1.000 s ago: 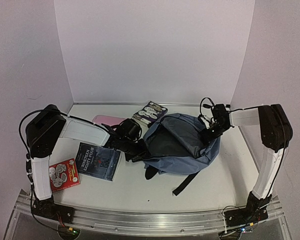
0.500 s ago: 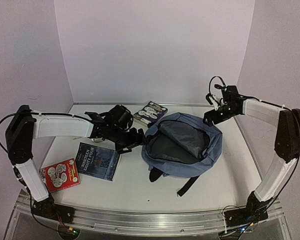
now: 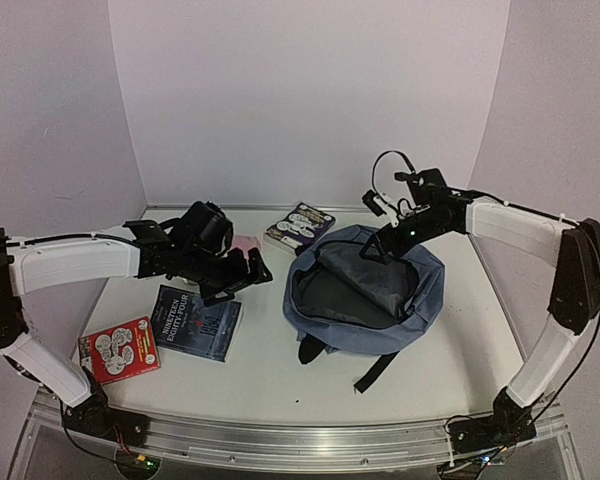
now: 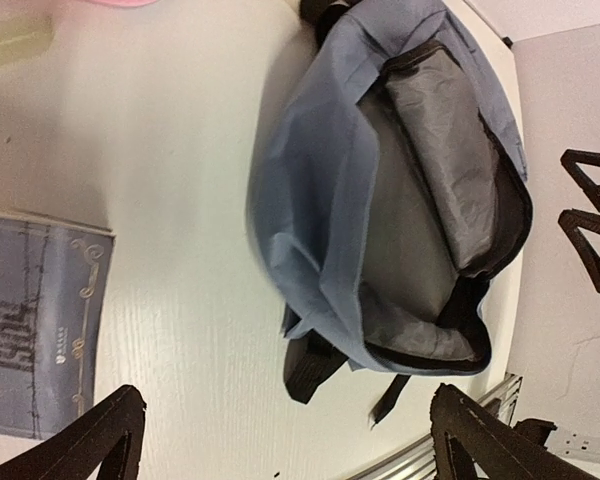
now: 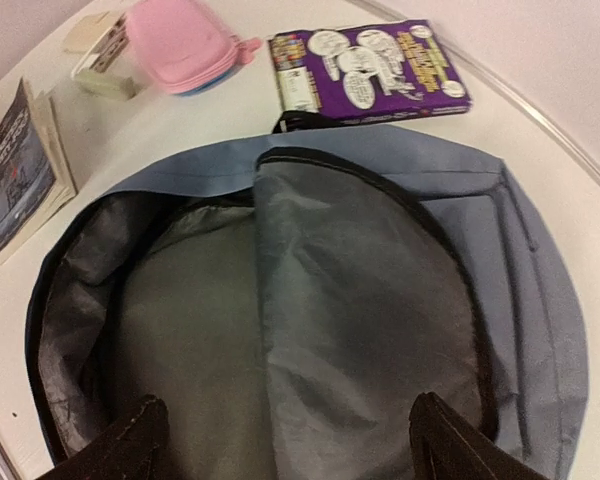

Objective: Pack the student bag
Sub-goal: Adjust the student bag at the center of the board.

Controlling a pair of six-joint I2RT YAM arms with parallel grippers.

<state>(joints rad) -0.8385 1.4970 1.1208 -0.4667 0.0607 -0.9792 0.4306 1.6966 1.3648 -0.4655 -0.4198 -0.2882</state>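
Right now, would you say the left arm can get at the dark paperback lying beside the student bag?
Probably yes. The left tool hangs open and empty near the far edge of the dark paperback, which lies flat with nothing on it, and the student bag sits apart, to its right.

A flat white tabletop with a faint wood grain [image 3: 280,390] is enclosed by a plain pale lilac back wall [image 3: 310,100], a matching left side wall [image 3: 50,110] and a matching right side wall [image 3: 565,90]; a ribbed aluminium rail [image 3: 300,443] is fixed along the near edge; the scene is lit evenly, and only soft shadows are cast on the white surface.
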